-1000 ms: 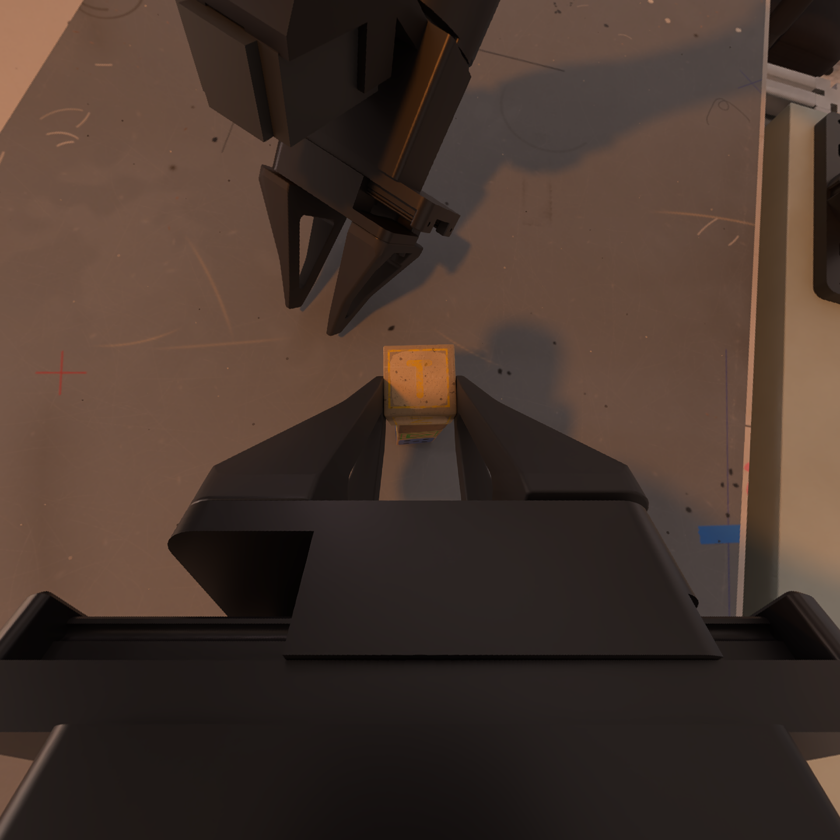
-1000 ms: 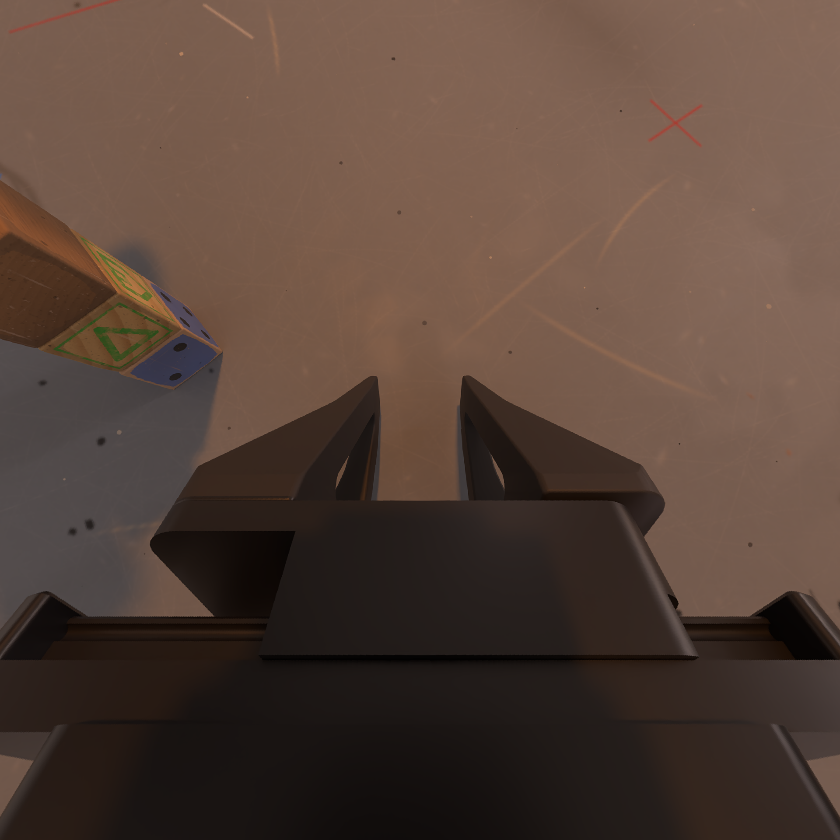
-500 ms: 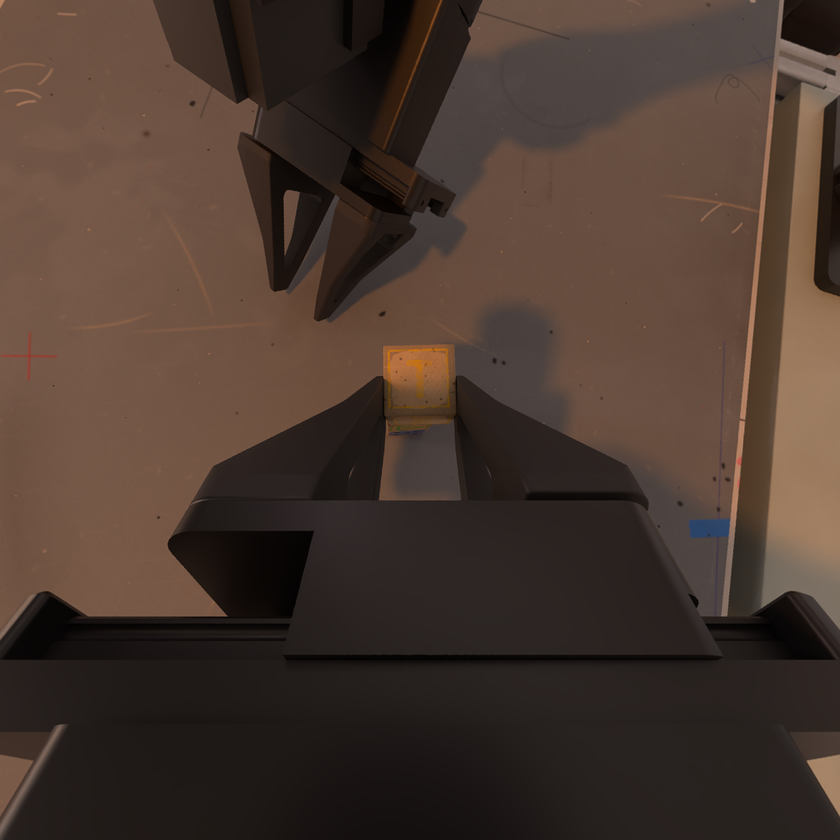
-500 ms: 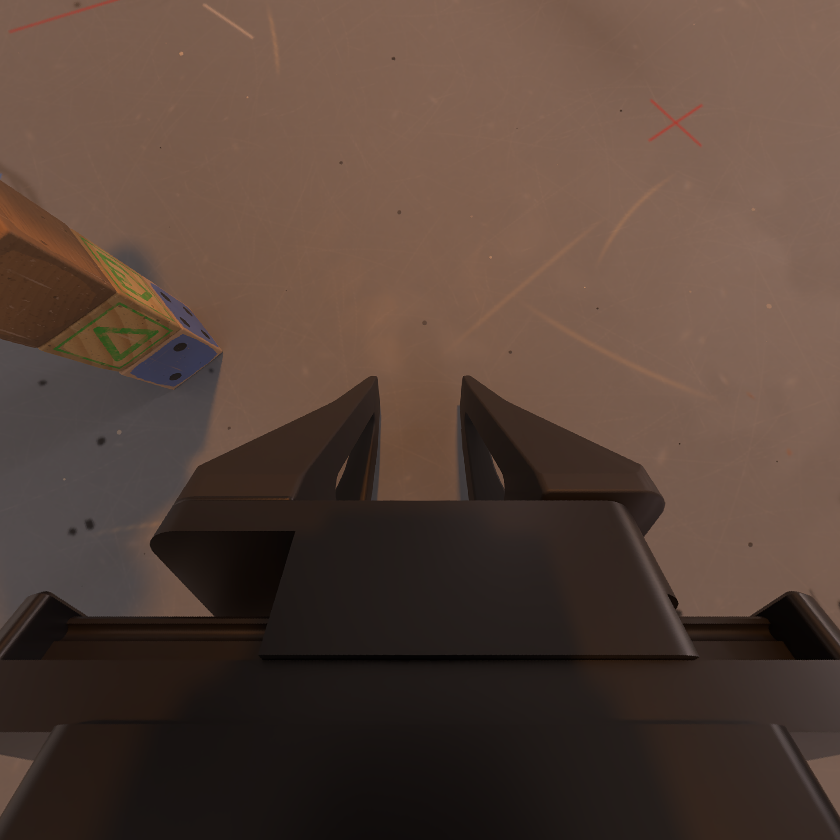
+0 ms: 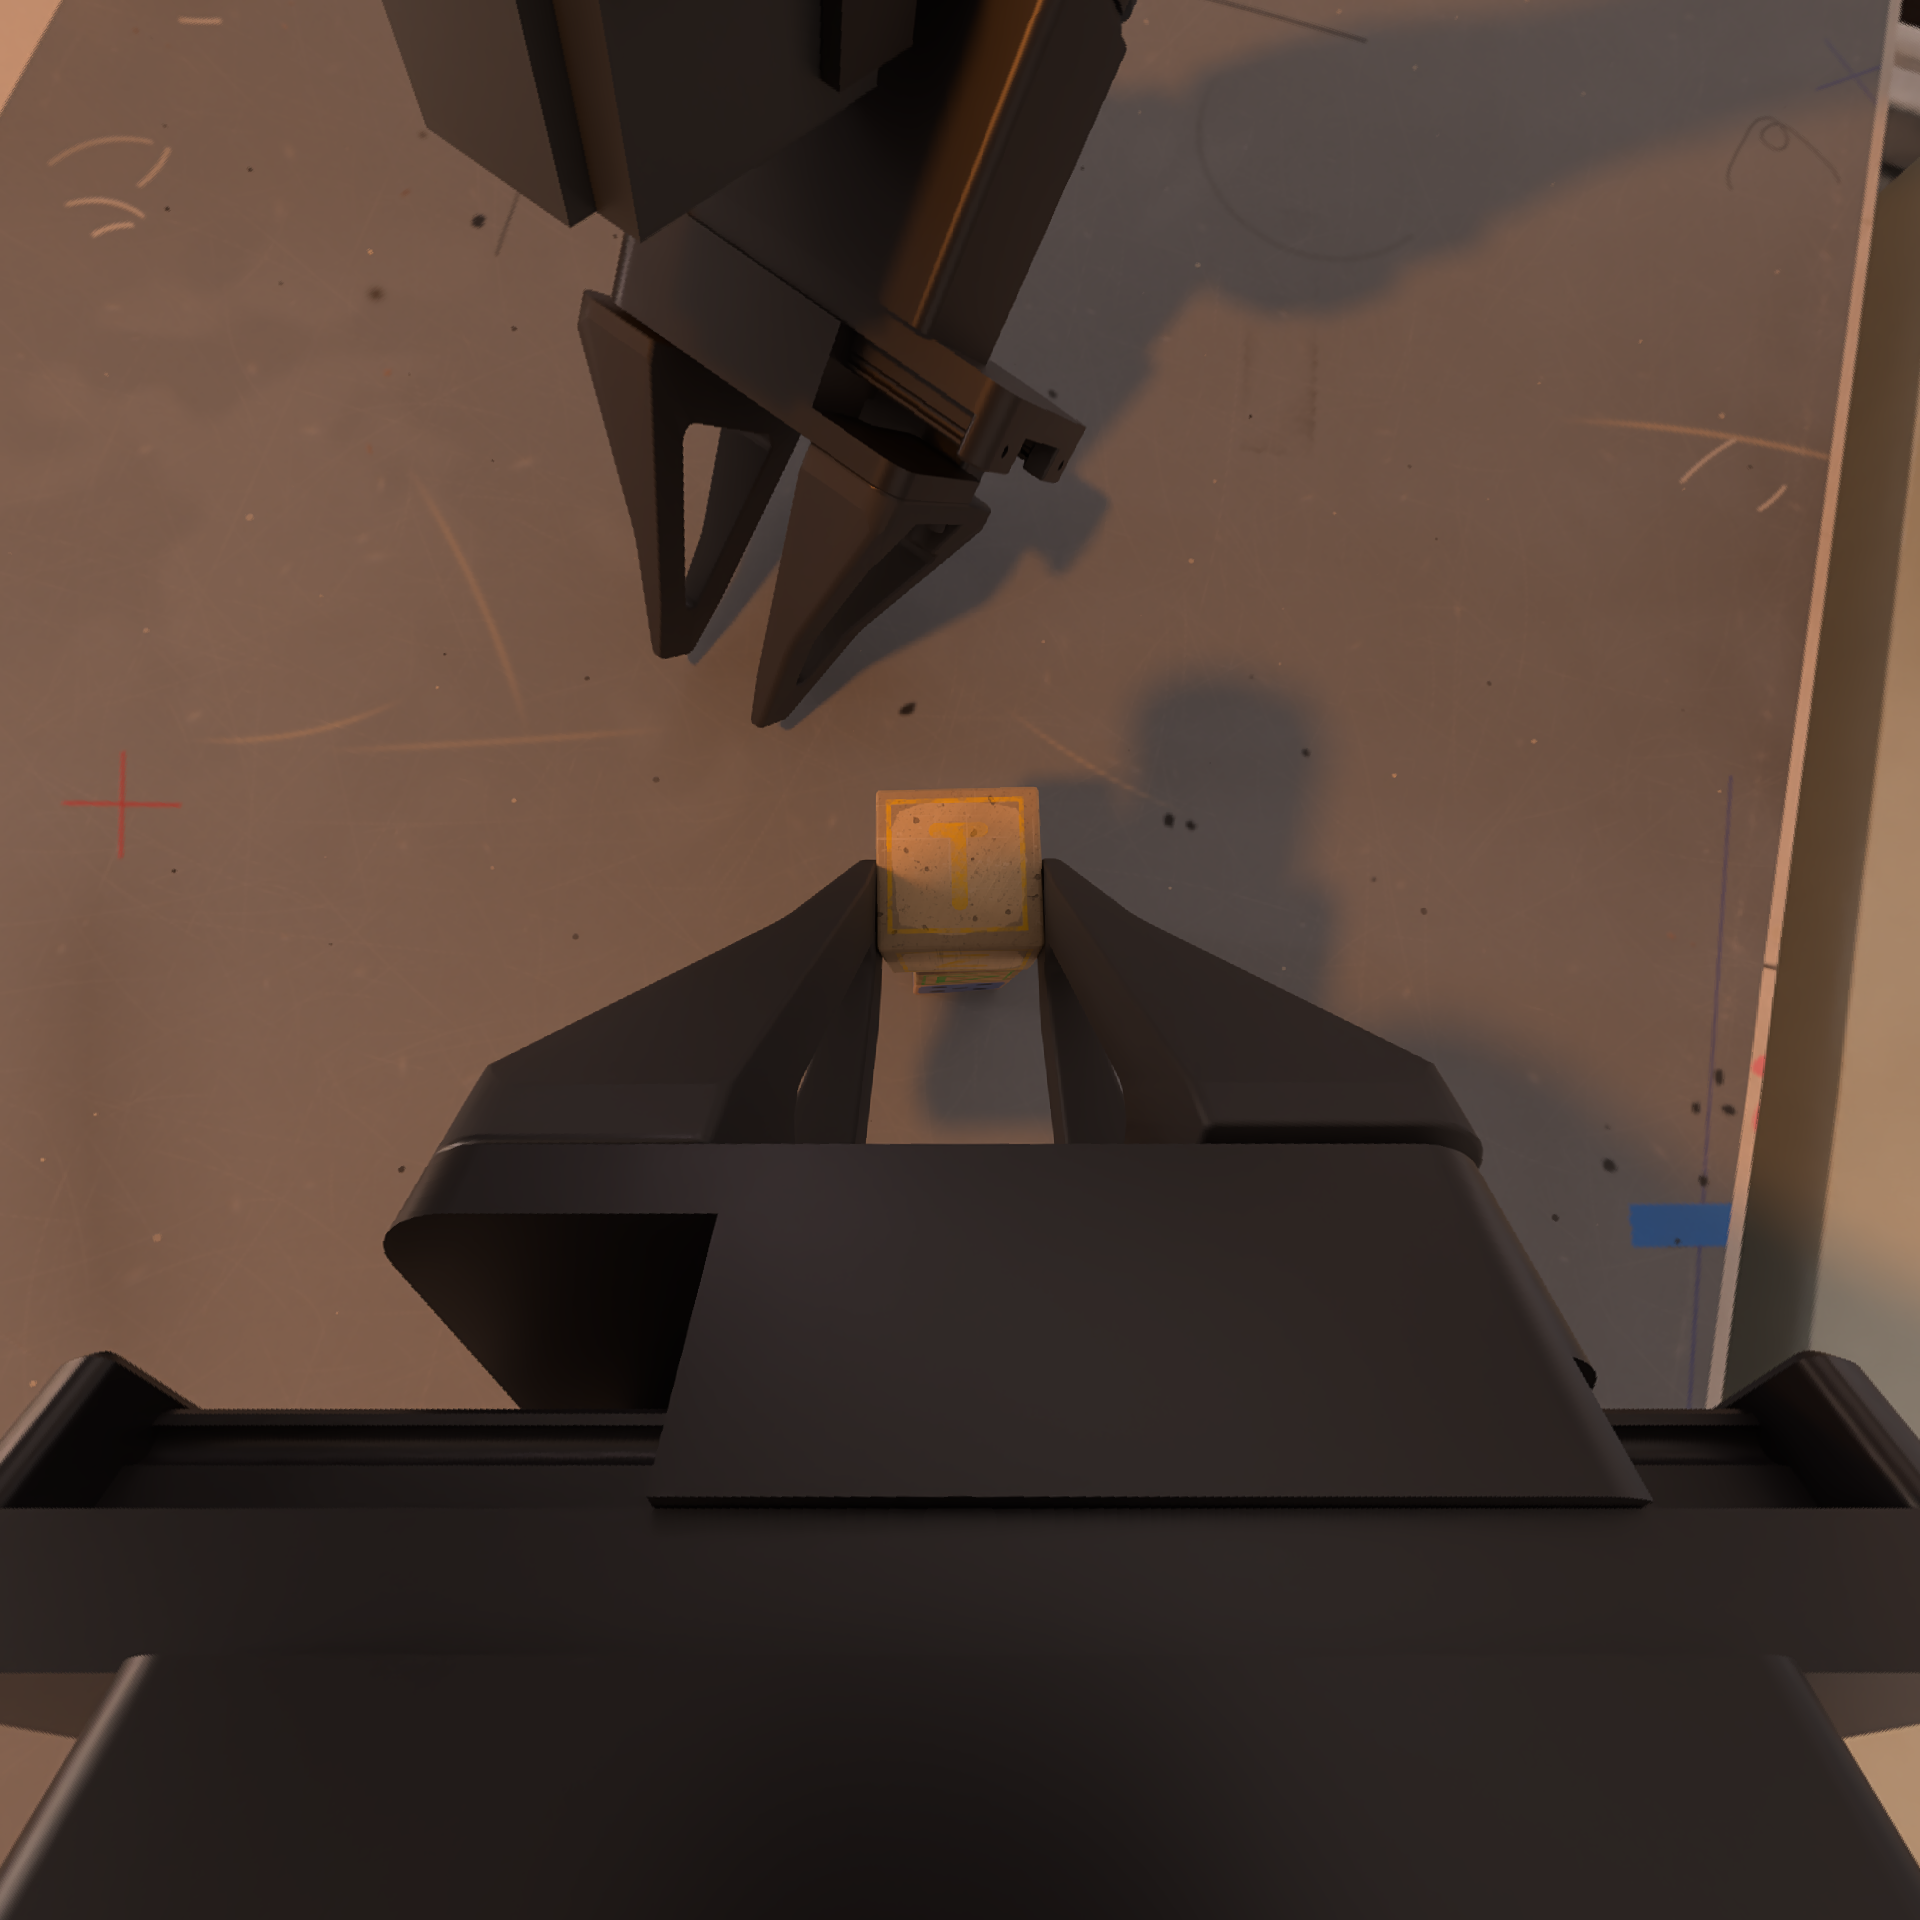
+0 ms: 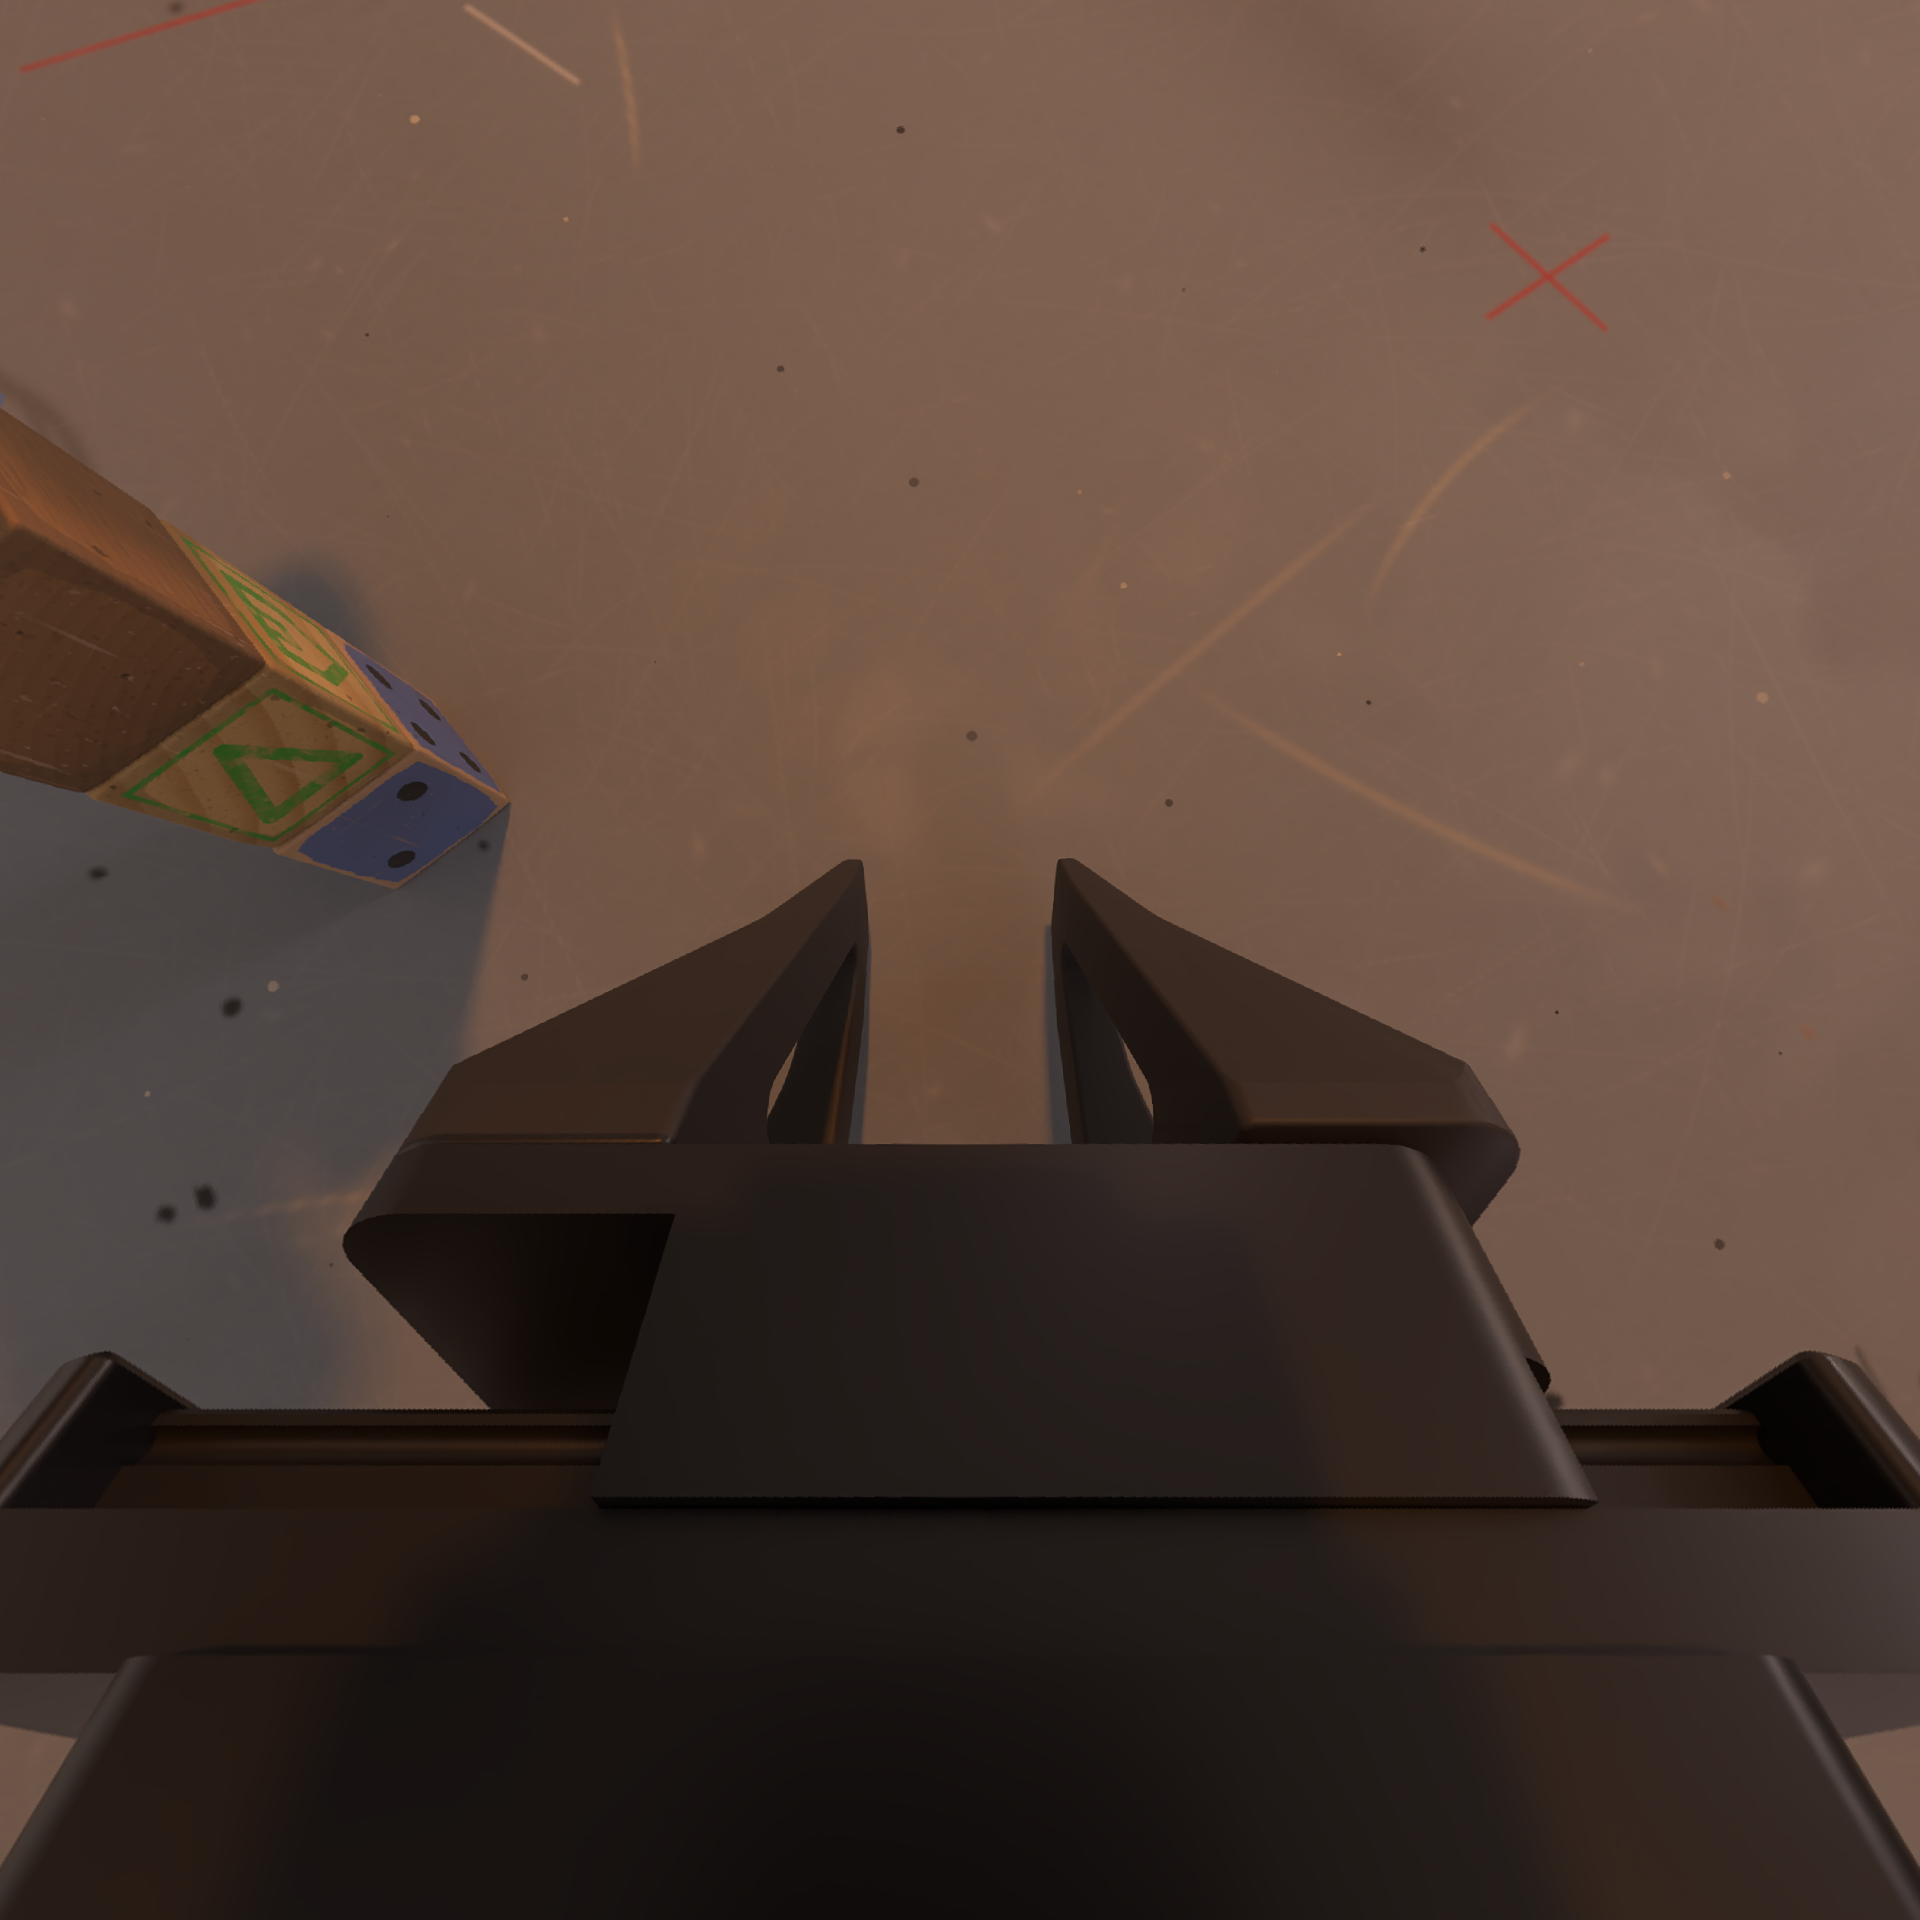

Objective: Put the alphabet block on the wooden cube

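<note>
Gripping the alphabet block (image 5: 957,883) between its two fingertips, my left gripper (image 5: 957,864) sits at the middle of the left wrist view. The block's top face, with its orange marking, points up at the camera, and both fingers press flat against its sides. It is held clear of the table (image 5: 312,540), with its shadow falling to the upper right. A small green and blue sliver (image 5: 961,983) peeks out just under the block's near edge; from this view I cannot tell what it is.

Above the block in that frame, my right gripper (image 5: 717,681) hangs fingers down, near the block but not touching it. In its own view the right gripper (image 6: 961,862) has its fingers parted with only bare table between them, so it is released and empty.

At the left edge of the right wrist view I see a stack: the brown wooden cube (image 6: 104,665) on top, cut off by the frame, a green-marked block (image 6: 260,769) under it, and a blue die (image 6: 400,821) at the bottom. The left gripper does not show there.

Farther out, a red cross (image 5: 122,803) marks the table at the left of the left wrist view, and a blue tape patch (image 5: 1678,1226) lies by the table's right edge.
</note>
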Tool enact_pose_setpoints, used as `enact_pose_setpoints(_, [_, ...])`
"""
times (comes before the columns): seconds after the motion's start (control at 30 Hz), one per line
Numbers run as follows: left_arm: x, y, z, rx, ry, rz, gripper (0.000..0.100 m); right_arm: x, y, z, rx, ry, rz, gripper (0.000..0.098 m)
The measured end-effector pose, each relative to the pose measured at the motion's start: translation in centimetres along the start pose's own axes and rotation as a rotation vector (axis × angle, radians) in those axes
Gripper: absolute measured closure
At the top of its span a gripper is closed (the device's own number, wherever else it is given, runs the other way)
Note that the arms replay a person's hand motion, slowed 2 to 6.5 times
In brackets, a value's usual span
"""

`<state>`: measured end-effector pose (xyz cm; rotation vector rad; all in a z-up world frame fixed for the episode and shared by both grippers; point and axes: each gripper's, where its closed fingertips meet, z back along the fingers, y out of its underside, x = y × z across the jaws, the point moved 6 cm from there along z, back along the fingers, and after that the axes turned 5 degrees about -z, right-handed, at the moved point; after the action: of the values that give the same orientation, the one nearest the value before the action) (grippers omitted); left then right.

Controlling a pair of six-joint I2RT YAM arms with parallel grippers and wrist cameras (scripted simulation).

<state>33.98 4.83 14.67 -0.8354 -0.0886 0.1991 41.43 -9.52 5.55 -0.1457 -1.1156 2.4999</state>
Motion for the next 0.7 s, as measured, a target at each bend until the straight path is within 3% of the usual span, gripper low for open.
enact_pose_setpoints(0.7, [-0.26, 0.25, -0.47, 0.022, -0.012, -0.008, 0.075, 0.02, 0.04, -0.01, 0.001, -0.001, -0.001, 0.0676])
